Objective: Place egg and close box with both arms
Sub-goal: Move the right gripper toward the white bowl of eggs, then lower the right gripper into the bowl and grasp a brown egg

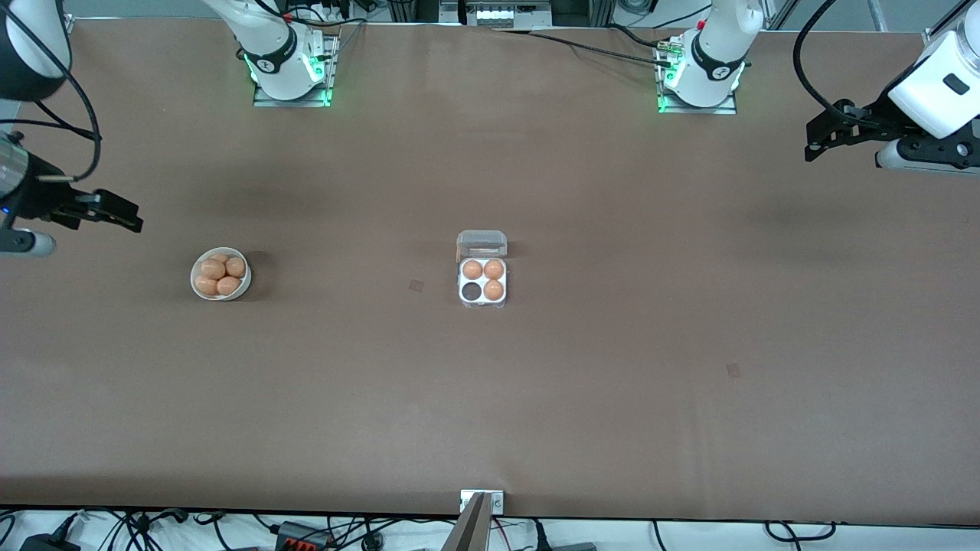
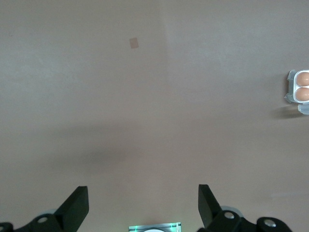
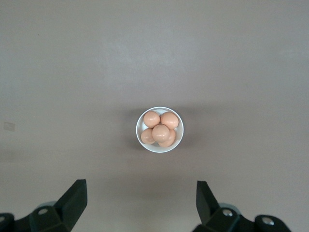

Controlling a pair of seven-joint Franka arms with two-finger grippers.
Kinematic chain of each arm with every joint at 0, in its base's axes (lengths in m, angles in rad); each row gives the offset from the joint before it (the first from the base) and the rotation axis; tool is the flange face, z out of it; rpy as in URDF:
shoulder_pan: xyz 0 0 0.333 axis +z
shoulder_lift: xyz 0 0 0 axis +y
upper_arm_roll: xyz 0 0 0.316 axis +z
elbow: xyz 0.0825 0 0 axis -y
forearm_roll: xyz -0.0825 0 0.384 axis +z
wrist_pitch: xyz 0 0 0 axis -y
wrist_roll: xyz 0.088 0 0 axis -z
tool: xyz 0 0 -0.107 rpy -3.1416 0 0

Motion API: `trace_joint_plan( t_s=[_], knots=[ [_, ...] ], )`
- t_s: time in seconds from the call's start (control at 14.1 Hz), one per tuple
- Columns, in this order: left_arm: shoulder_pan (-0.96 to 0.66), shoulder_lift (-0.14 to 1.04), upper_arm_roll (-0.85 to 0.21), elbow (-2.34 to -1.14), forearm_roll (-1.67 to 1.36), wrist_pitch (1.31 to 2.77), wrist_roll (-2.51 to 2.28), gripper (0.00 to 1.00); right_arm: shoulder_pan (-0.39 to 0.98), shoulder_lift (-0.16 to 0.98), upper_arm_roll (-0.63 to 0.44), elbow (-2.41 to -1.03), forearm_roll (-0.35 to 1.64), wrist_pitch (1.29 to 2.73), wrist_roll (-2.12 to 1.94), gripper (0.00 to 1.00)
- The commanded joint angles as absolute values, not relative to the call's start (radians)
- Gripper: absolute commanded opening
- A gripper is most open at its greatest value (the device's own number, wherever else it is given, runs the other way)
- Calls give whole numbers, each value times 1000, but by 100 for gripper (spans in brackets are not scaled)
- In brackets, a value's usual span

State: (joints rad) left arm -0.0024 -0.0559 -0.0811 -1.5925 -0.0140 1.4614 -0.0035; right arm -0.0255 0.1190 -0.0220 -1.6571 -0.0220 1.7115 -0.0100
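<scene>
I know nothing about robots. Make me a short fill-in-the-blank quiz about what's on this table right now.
1. The clear-plastic four-cell egg carton holds ___ tan eggs.
2. Its hinged see-through lid is ___.
3. The spare eggs sit in a round white ___.
4. The left gripper and right gripper hold ___.

Missing words: three; open; bowl; nothing

Tan-orange eggs (image 1: 483, 278), white bowl (image 1: 200, 291), plain brown table (image 1: 612, 344).
</scene>
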Motion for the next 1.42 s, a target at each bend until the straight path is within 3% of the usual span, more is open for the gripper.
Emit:
trace_joint_plan(
  t_s=[0.0, 0.5, 0.92, 1.35],
  knots=[
    [0, -55, -87, -1595, 3, 1451, 6, 100, -40, 173, -15, -1658, -25, 1745, -17, 100],
    [2, -54, -87, -1595, 5, 1451, 14, 100, -48, 264, -20, -1793, -26, 1853, -2, 100],
    [2, -43, -87, -1595, 5, 1454, 9, 100, -70, 417, -21, -1793, -29, 1885, -18, 100],
    [2, -40, -86, -1595, 3, 1459, 14, 100, -81, 501, -21, -1792, -23, 1947, -20, 100]
  ],
)
